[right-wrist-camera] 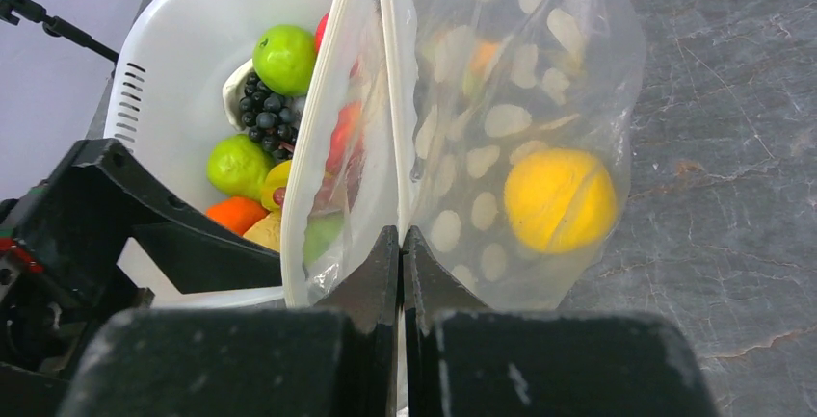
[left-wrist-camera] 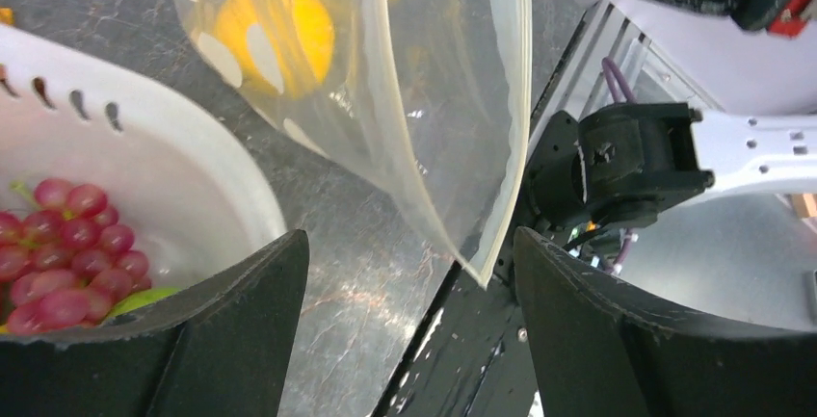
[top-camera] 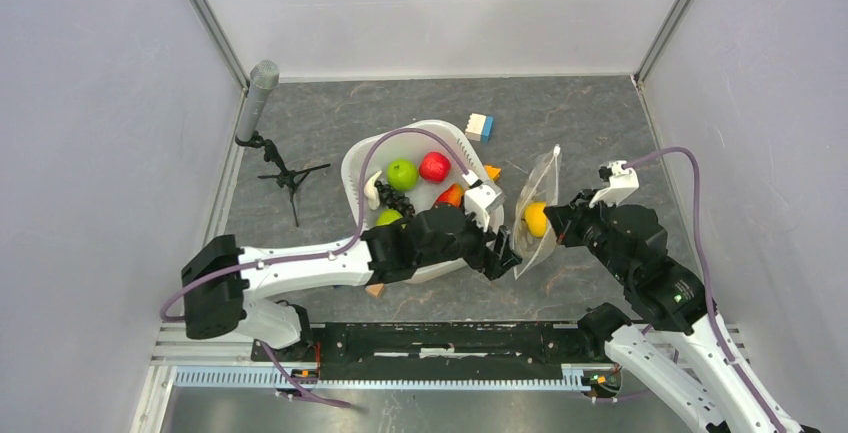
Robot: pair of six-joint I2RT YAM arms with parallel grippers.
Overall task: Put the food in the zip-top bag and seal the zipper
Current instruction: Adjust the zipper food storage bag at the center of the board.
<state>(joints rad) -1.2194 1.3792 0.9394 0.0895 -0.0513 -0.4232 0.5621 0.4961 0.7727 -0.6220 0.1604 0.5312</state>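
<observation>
Top external view: the left arm [top-camera: 300,263] is stretched from the lower left of the frame toward the centre, low across the near rim of the white tub [top-camera: 352,168]. Its left pincer [top-camera: 503,250] is brought just beside the zip-top bag [top-camera: 541,185]. The right arm [top-camera: 650,273] is bent in from the lower right, and the bag is held upright above the surface [top-camera: 600,113] by the right pincer [top-camera: 552,223].

In the left wrist view the jaws are seen spread wide with nothing gripped, and the bag's lower corner shows between them. In the right wrist view the jaws are pressed together on one strip of the zipper [right-wrist-camera: 389,99]. The other strip is bowed away, so the mouth is unsealed. A yellow fruit [right-wrist-camera: 560,200] is seen inside the bag. A green apple [right-wrist-camera: 284,56] and dark grapes [right-wrist-camera: 262,114] lie in the tub.
</observation>
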